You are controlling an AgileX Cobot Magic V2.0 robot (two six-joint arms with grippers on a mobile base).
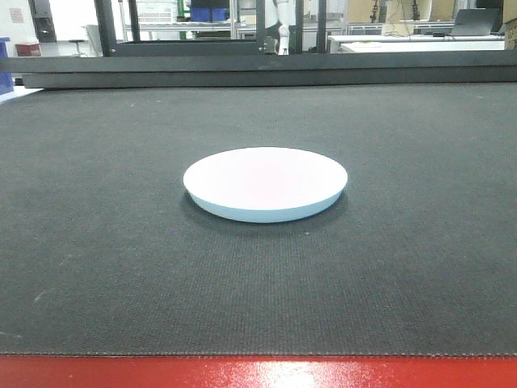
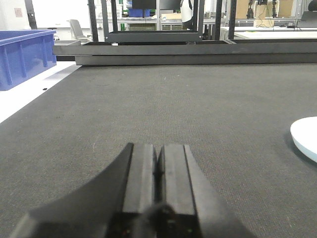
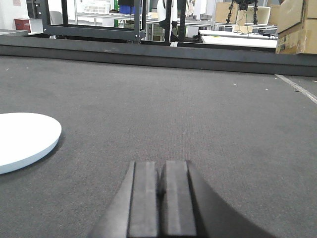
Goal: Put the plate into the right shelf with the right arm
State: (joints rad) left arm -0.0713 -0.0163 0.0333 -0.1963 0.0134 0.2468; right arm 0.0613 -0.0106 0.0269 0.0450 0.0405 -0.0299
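A white round plate (image 1: pixel 265 183) lies flat on the dark grey mat (image 1: pixel 97 242), near its middle. Its edge shows at the right of the left wrist view (image 2: pixel 305 137) and at the left of the right wrist view (image 3: pixel 22 138). My left gripper (image 2: pixel 158 148) is shut and empty, low over the mat, left of the plate. My right gripper (image 3: pixel 162 166) is shut and empty, low over the mat, right of the plate. Neither gripper shows in the front view. Shelving is in view beyond the mat's far edge.
A low black frame (image 1: pixel 258 71) runs along the mat's far edge. A blue bin (image 2: pixel 22 54) stands on a white surface at the far left. Cardboard boxes (image 3: pixel 297 27) stand at the far right. The table's red front edge (image 1: pixel 258 373) runs below the mat.
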